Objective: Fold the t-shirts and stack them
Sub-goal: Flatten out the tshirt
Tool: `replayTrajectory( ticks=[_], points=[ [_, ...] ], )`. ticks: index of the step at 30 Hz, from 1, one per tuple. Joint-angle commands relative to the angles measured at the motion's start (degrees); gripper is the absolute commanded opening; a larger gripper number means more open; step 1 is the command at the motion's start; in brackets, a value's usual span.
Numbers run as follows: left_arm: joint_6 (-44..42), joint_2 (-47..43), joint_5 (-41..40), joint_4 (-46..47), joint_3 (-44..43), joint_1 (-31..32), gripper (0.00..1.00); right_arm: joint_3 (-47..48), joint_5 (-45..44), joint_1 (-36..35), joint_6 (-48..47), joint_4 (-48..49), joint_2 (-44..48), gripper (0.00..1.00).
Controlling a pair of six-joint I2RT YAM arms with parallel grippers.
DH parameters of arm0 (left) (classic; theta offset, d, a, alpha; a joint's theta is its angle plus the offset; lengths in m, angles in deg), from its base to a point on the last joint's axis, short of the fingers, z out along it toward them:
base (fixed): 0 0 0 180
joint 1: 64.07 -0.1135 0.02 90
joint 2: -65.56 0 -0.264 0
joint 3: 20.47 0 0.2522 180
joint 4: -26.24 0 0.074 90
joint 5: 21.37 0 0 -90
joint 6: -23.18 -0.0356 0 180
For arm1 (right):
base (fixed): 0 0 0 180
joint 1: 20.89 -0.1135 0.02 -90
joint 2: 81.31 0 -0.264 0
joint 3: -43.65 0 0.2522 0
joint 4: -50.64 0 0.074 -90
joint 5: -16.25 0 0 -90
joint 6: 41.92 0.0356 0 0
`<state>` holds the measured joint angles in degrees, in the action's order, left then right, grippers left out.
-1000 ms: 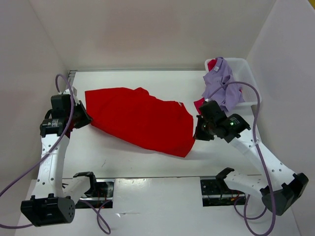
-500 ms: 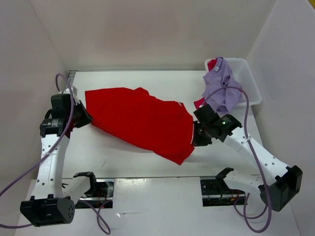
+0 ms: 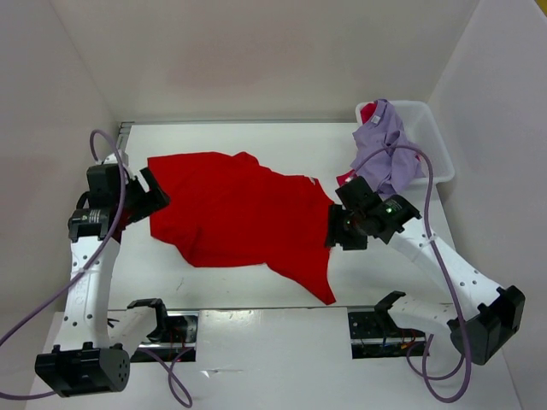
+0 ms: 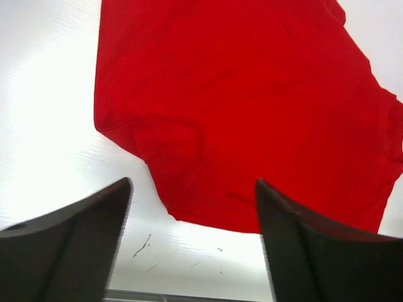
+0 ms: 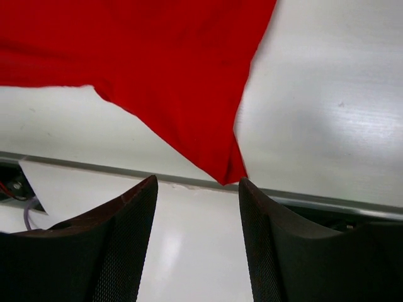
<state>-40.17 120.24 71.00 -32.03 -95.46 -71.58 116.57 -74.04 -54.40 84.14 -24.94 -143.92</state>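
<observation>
A bright red t-shirt (image 3: 244, 218) lies loosely spread across the middle of the table, one corner reaching the front edge. It also fills the left wrist view (image 4: 252, 107) and the top of the right wrist view (image 5: 157, 56). My left gripper (image 3: 152, 191) (image 4: 194, 189) hovers open at the shirt's left edge, nothing between its fingers. Over the shirt's right edge my right gripper (image 3: 335, 231) (image 5: 196, 184) is open and empty too. A pale lavender t-shirt (image 3: 385, 149) hangs over the bin's rim. Bits of a crimson t-shirt (image 3: 367, 111) show behind it.
The white plastic bin (image 3: 432, 137) stands at the back right corner, close behind the right arm. White walls close in the table on three sides. A metal rail and both arm bases run along the near edge.
Both grippers have opened and let go of the red t-shirt. Its near edge has dropped and slid toward the front, with a corner now pointing at the front edge.
</observation>
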Motion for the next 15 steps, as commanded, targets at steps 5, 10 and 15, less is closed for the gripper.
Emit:
replayTrajectory(
  ticks=[5, 10, 15],
  points=[
    [7.7, -0.5, 11.9, 17.8, 5.0, 2.0, 0.99, 11.2, 4.9, -3.2, -5.6, 15.4, -7.6, 0.6],
    [6.2, -1.4, -0.7, 31.0, 7.8, 11.5, 0.99, 12.3, 3.6, -5.7, -6.1, 30.1, -10.8, 0.6],
    [-1.2, -13.4, -31.1, 42.3, 21.3, 16.5, 0.99, 12.3, -0.5, -5.7, -5.2, 36.0, -11.6, 0.67]
  ],
)
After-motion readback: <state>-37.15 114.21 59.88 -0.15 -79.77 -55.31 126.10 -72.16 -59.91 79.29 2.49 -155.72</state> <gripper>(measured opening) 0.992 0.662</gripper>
